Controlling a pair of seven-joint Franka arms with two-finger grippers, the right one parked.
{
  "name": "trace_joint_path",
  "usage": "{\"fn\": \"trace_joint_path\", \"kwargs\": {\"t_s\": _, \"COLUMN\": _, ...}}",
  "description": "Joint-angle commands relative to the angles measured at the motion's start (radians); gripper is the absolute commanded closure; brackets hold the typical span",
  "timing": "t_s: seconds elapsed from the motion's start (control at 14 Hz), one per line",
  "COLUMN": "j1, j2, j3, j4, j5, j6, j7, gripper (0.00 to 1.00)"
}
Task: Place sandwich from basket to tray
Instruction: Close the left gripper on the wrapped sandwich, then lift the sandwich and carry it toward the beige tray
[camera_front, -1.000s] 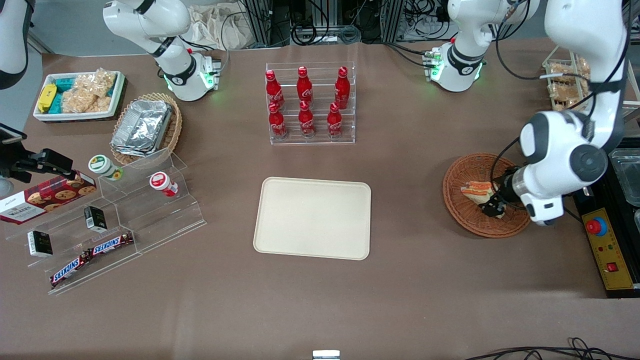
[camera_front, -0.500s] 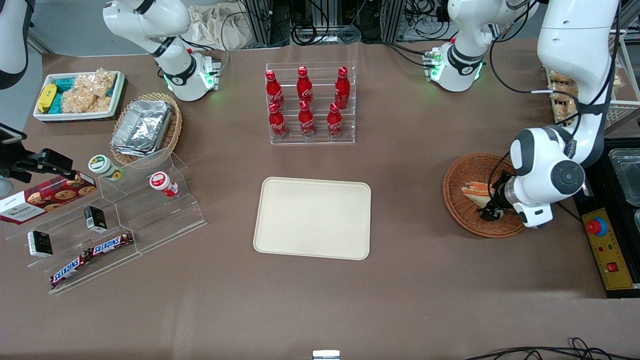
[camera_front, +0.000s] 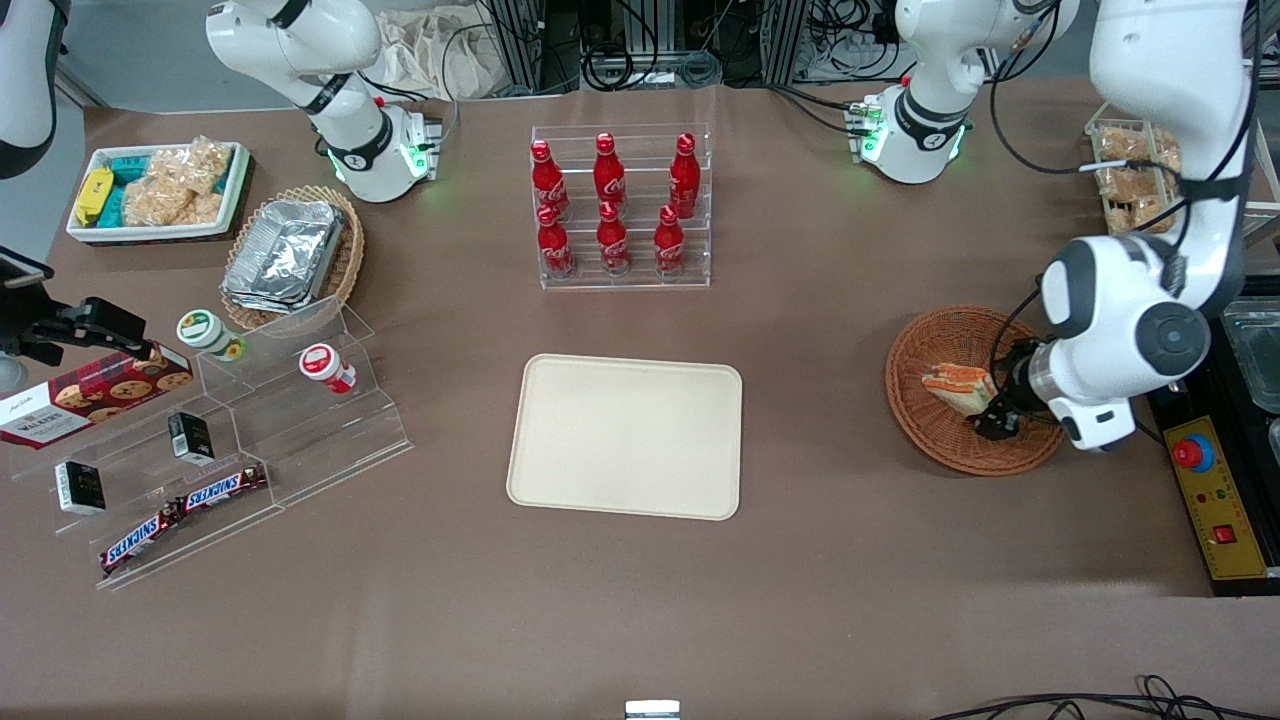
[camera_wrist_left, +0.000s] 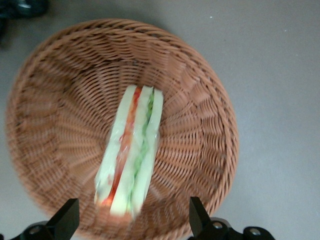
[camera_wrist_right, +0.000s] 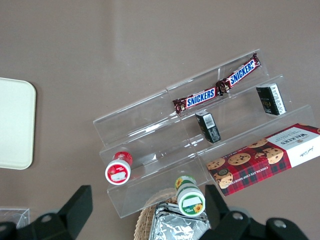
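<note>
The pale triangular sandwich wedge (camera_wrist_left: 131, 152) with red and green filling lies in the round reddish-brown wicker basket (camera_wrist_left: 200, 100). The left arm's gripper (camera_wrist_left: 131, 220) hovers over it with jaws spread apart, straddling the wedge's nearer end. The cream rectangular tray (camera_front: 626, 436) sits well apart on the brown worktop (camera_front: 800, 560).

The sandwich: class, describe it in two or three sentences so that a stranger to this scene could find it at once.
Look toward the working arm's end of the table for the round reddish-brown wicker basket. The sandwich lies in it, with the open gripper just above it. It is a pale wedge with red, orange and green filling, the only item in that basket.
</note>
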Motion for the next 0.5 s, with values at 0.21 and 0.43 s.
{"fn": "trace_joint_path", "kwargs": {"t_s": 0.21, "j1": -0.009, "j2": 0.023, "j3": -0.005, "j4": -0.024, "j5": 0.082, "j6": -0.026, "j7": -0.035, "gripper": 0.01}}
{"fn": "trace_joint_path", "kwargs": {"t_s": 0.43, "j1": -0.008, "j2": 0.072, "j3": -0.003, "j4": -0.089, "j5": 0.084, "j6": 0.128, "j7": -0.035, "gripper": 0.01}}
